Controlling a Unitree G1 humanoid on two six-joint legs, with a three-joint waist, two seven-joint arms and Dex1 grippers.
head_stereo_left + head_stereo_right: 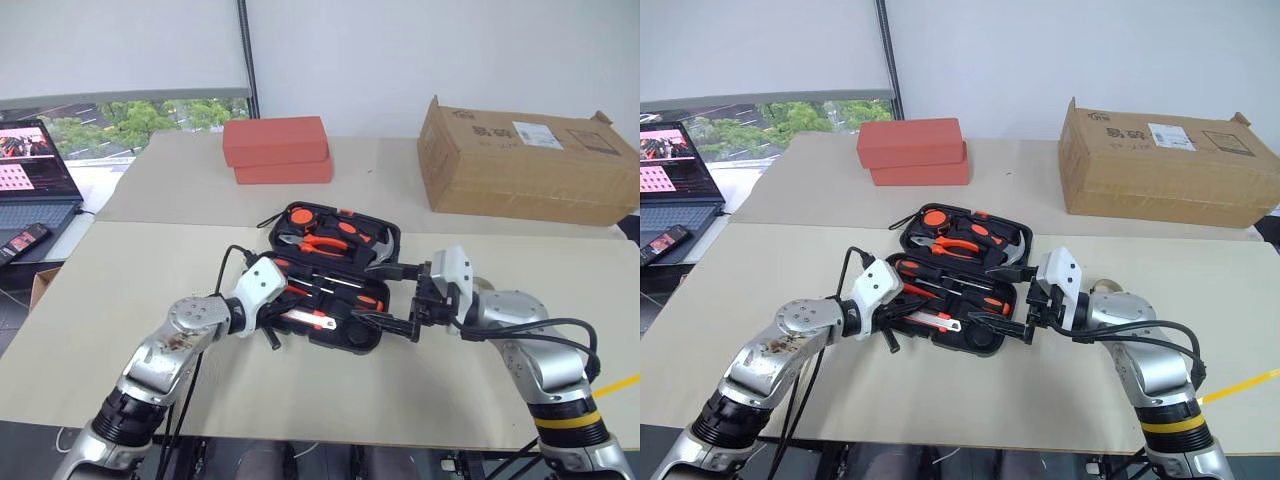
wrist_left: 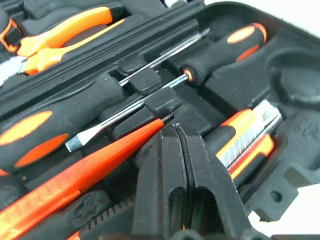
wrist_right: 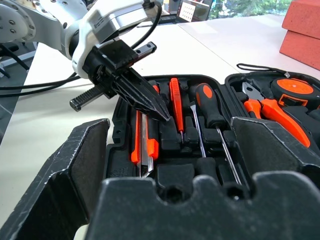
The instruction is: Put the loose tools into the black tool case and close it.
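The black tool case (image 1: 372, 338) lies open on the table. Its near half holds two black-and-orange screwdrivers (image 2: 50, 130) (image 3: 207, 107), a thin orange tester pen (image 2: 75, 180) and an orange-black utility knife (image 2: 245, 140). All of them lie in moulded slots. My left gripper (image 1: 297, 302) is shut and empty. Its tip hovers just over the slots between the tester pen (image 3: 176, 100) and the knife (image 3: 142, 145). My right gripper (image 1: 392, 296) stands open at the case's right end and points left. I cannot tell whether it touches the shell.
The far half of the case holds orange-handled pliers (image 1: 325, 243) and a hammer (image 1: 380, 255). Two stacked red boxes (image 1: 277, 150) and a cardboard box (image 1: 525, 160) stand at the back. A laptop (image 1: 30, 170) and a phone (image 1: 20, 243) are at the far left.
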